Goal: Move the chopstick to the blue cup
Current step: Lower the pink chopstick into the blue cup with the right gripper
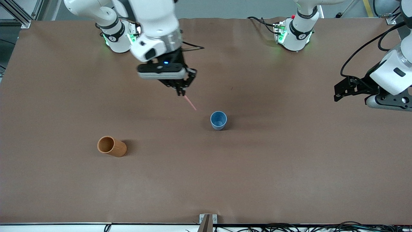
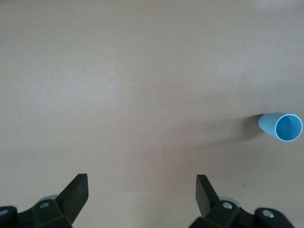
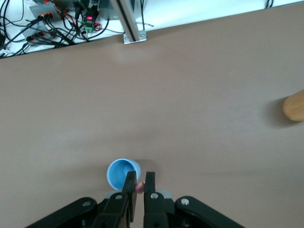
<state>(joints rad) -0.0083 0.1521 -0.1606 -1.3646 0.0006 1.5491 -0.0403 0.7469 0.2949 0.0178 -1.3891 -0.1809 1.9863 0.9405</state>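
Note:
My right gripper (image 1: pixel 181 93) hangs in the air, shut on the pale pink chopstick (image 1: pixel 190 103), whose free end slants down toward the blue cup (image 1: pixel 219 120). The cup stands upright in the middle of the table with nothing in it. In the right wrist view the chopstick's end (image 3: pixel 139 187) shows pinched between the fingers (image 3: pixel 129 186), with the blue cup (image 3: pixel 121 174) just past them. My left gripper (image 1: pixel 336 91) waits open above the left arm's end of the table; its view shows the blue cup (image 2: pixel 283 127) well off from the empty fingertips (image 2: pixel 77 188).
An orange-brown cup (image 1: pixel 111 146) stands upright, nearer the front camera than the blue cup and toward the right arm's end. A metal bracket (image 1: pixel 207 220) sits at the table's front edge. Cables run by both arm bases.

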